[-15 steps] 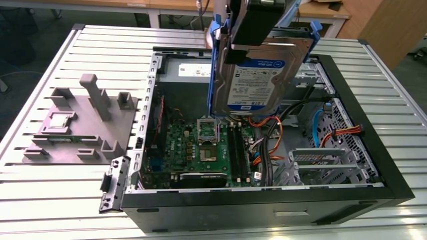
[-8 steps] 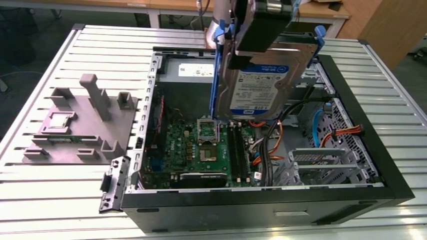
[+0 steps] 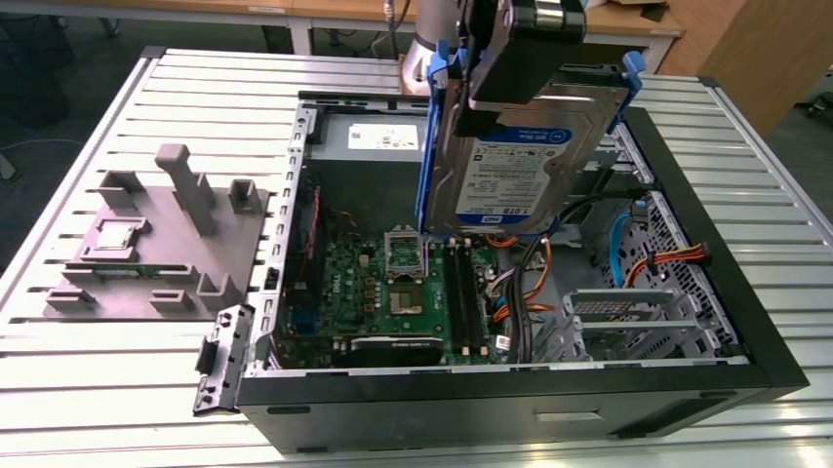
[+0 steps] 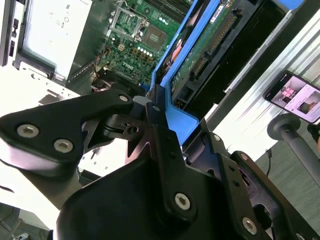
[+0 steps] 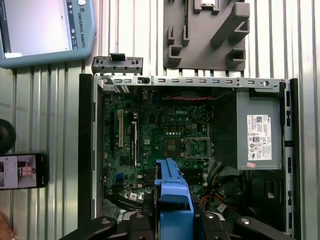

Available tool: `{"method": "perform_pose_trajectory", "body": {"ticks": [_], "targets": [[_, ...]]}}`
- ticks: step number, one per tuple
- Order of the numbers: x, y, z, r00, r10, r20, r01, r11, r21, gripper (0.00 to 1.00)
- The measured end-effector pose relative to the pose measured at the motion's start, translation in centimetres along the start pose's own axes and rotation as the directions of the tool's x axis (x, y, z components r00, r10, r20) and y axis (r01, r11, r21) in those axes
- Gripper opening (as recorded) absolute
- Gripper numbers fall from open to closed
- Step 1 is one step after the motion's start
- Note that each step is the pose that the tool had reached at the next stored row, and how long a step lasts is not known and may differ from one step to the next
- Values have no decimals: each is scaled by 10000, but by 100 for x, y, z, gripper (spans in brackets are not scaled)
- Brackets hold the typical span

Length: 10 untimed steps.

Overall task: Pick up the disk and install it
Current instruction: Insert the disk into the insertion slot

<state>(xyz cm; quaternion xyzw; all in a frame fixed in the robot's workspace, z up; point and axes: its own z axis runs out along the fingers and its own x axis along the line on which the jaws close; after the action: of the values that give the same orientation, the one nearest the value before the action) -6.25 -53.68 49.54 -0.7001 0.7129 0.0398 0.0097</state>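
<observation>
step: carry stage, by your reading. the disk (image 3: 514,166) is lifted and not yet seated in any bay.
pincer: the gripper (image 3: 501,93) is closed narrow on the disk's blue carrier edge. in the second wrist view the fingers (image 4: 159,131) press that blue frame from both sides.
disk: it hangs on edge with its label toward the exterior camera, above the open case (image 3: 521,395) and over the board (image 3: 390,292). it touches nothing but the gripper, as far as you can see.
block: the grey fixture (image 3: 156,244) sits on the table at the exterior view's left, well apart from the disk.
what the move calls for: your judgement only. the disk stands upright, so its tilt must be matched to the slot before it goes in. you also need a path clear of the orange cables (image 3: 666,257) beside the cage (image 3: 625,312).
hidden: the disk covers the back of the case, so 1 blue bracket (image 3: 634,70) shows just its tip.
cut off: the arm leaves the exterior view at the top.
hard to tell: how far the disk's lower edge stands off the board, and which bay is meant for it.
</observation>
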Motion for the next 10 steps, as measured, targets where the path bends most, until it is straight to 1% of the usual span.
{"method": "perform_pose_trajectory", "body": {"ticks": [10], "targets": [[6, -8, 2, 10000, 0, 1, 0, 10000, 0, 36]]}}
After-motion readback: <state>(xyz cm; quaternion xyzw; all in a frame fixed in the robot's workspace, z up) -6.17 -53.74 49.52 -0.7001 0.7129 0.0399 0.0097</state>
